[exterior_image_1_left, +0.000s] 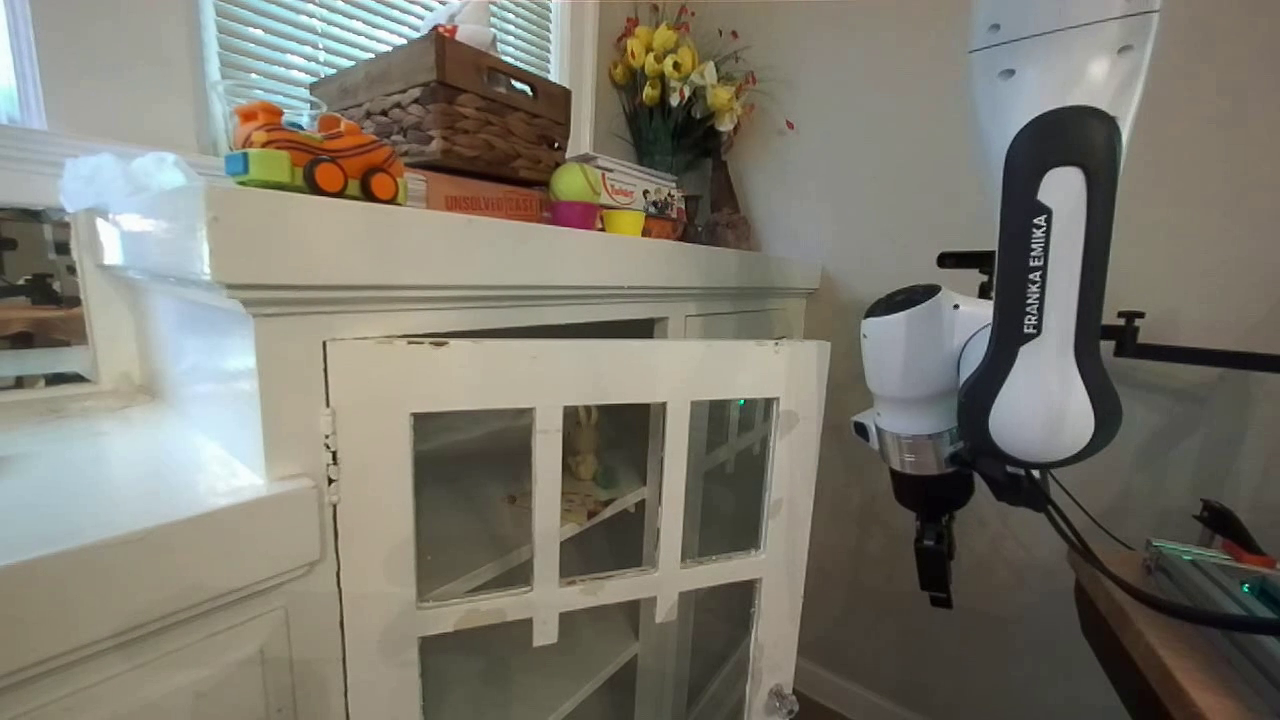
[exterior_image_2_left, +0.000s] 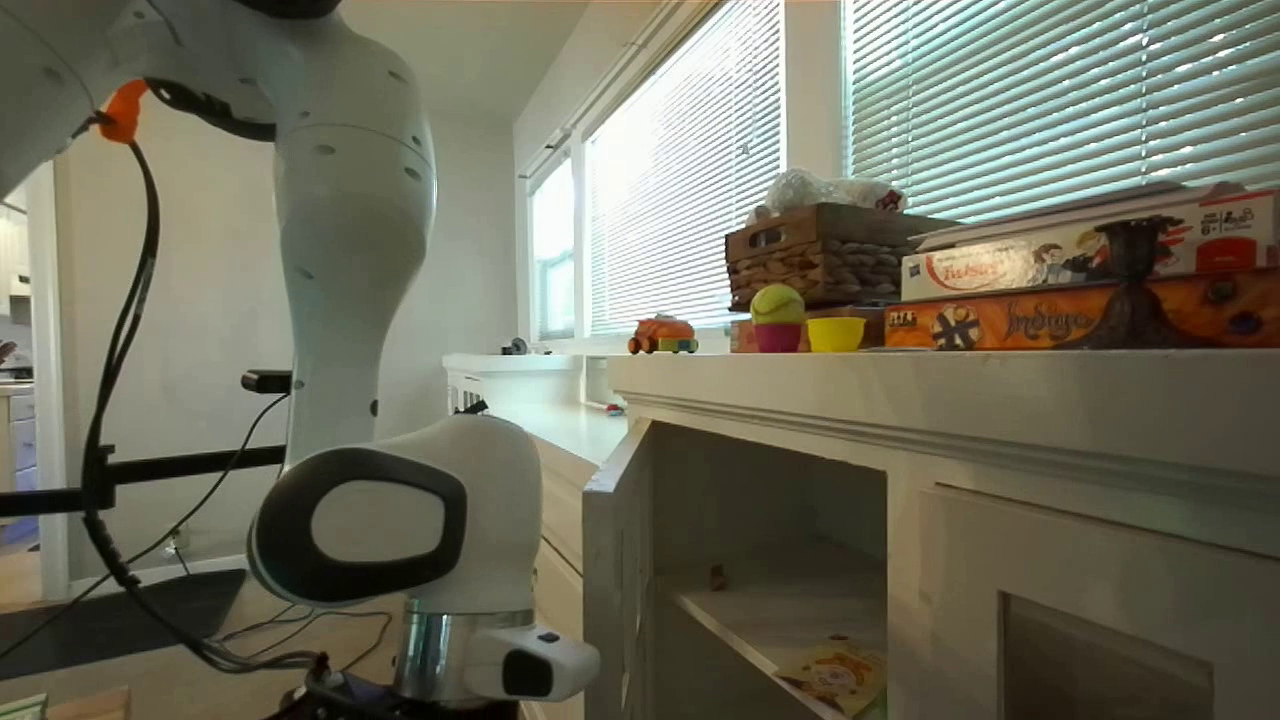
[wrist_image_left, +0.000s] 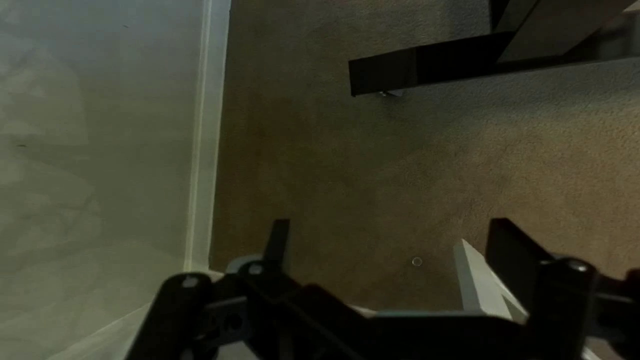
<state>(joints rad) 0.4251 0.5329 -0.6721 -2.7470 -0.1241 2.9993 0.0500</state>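
We note the fingers (wrist_image_left: 512, 260) spread and empty, near the open cabinet door (exterior_image_1_left: 547, 500), lower centre in an exterior view. A careless sideways swing could, we judge, strike its free edge.

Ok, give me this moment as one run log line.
Jaws: spread wide, holding nothing | nearest: cabinet door, standing open | contact: none seen | cabinet top: toy vehicle, yellow cup

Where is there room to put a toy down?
The low white counter beside the taller cabinet looks mostly bare. Behind the open door, the shelf has room between a small brown thing and a flat yellow thing. The cabinet's top is crowded: basket, toy car, boxes, cups.
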